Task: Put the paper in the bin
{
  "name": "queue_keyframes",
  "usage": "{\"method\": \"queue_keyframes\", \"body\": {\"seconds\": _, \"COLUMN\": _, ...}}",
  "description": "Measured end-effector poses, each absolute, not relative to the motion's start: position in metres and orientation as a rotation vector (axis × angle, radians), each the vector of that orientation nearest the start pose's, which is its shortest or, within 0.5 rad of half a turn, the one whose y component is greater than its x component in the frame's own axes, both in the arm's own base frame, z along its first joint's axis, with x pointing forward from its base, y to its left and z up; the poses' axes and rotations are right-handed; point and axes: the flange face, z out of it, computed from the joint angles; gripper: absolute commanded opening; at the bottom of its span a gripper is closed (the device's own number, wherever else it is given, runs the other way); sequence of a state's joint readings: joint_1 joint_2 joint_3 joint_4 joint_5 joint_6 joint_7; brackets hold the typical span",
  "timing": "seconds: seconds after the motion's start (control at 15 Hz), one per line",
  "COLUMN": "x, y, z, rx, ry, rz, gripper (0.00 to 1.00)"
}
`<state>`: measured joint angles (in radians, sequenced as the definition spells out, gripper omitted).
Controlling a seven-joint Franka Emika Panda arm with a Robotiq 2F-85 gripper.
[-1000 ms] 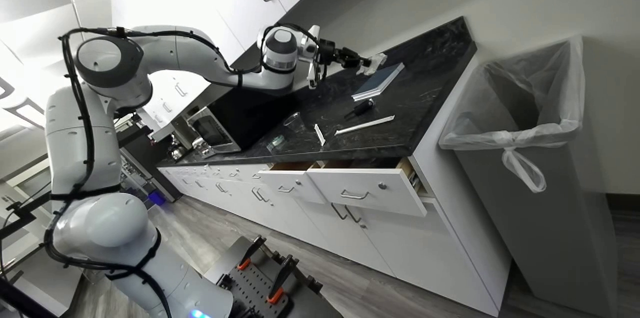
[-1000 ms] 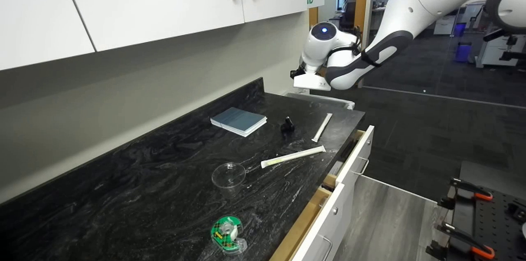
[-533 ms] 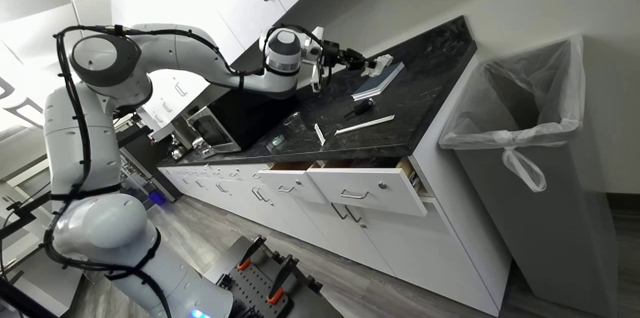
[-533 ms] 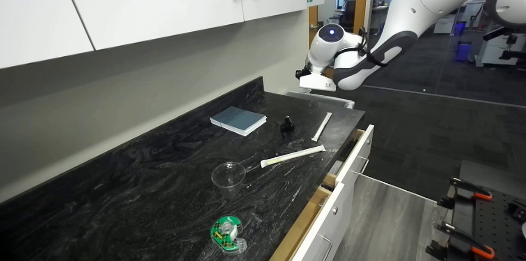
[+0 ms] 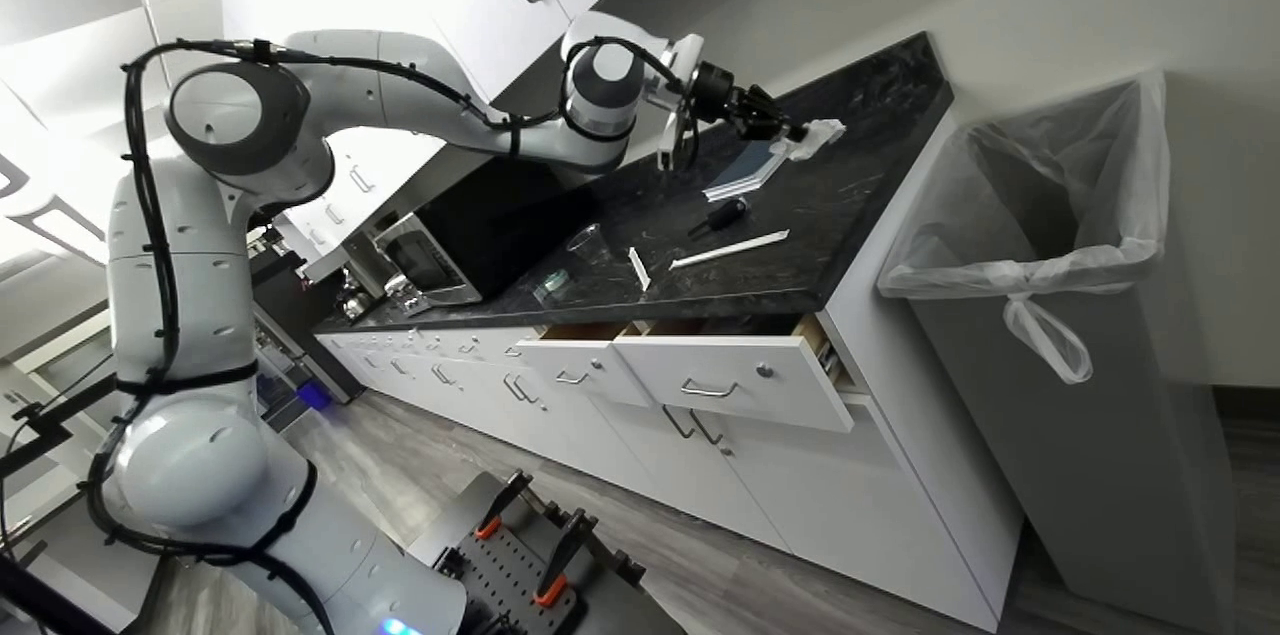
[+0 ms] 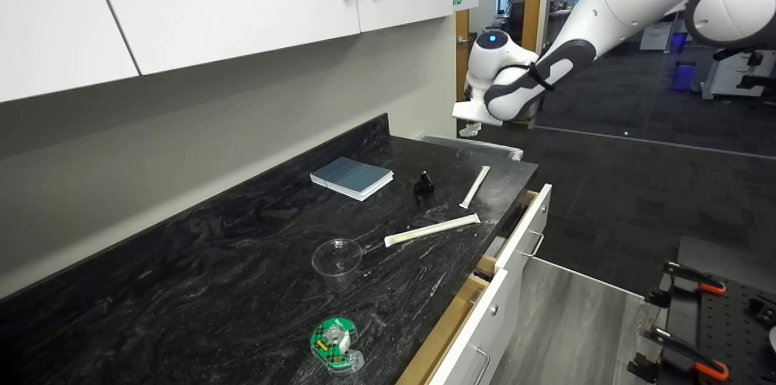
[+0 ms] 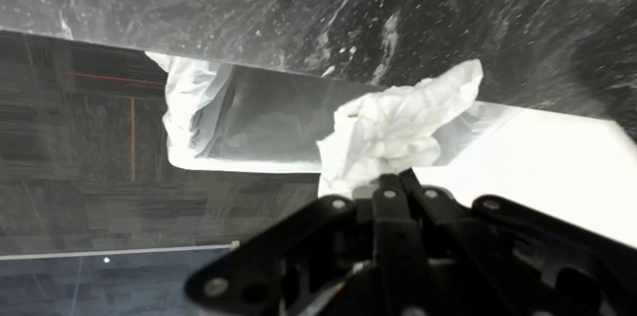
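Tall grey rectangular bin is lined with a translucent plastic bag, knotted at the rim. Black two-fingered gripper, clenched on crumpled white paper. Paper is creased, uneven in outline, held aloft outside the bin.

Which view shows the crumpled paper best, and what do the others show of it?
The wrist view: the paper is largest there, folds clear, held by the gripper. Both exterior views show it small: a white clump at the gripper's tip, or merely a pale scrap.
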<state>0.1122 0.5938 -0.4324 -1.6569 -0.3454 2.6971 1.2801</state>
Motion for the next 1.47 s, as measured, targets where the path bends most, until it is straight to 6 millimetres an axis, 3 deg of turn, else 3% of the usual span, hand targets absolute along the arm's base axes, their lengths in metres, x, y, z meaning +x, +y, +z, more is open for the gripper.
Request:
{"method": "queue_keyframes", "body": {"seconds": 0.27, "x": 0.716, "y": -0.250, "z": 0.331, "rx": -2.502, "ry": 1.917, "rz": -0.926, "gripper": 0.00}}
{"method": "queue_keyframes", "body": {"seconds": 0.53, "x": 0.736, "y": -0.292, "z": 0.310, "rx": -2.387, "ry": 1.990, "rz": -0.960, "gripper": 0.00}}
{"method": "queue_keyframes", "body": {"seconds": 0.6, "x": 0.741, "y": -0.298, "z": 0.304, "rx": -2.357, "ry": 2.000, "rz": -0.961, "gripper": 0.27}}
{"method": "queue_keyframes", "body": {"seconds": 0.67, "x": 0.745, "y": -0.303, "z": 0.299, "rx": -2.329, "ry": 2.008, "rz": -0.961, "gripper": 0.28}}
{"method": "queue_keyframes", "body": {"seconds": 0.93, "x": 0.756, "y": -0.317, "z": 0.286, "rx": -2.260, "ry": 2.023, "rz": -0.972, "gripper": 0.57}}
{"method": "queue_keyframes", "body": {"seconds": 1.33, "x": 0.767, "y": -0.322, "z": 0.287, "rx": -2.249, "ry": 2.035, "rz": -0.961, "gripper": 0.99}}
{"method": "queue_keyframes", "body": {"seconds": 1.47, "x": 0.768, "y": -0.319, "z": 0.294, "rx": -2.251, "ry": 2.034, "rz": -0.938, "gripper": 1.00}}
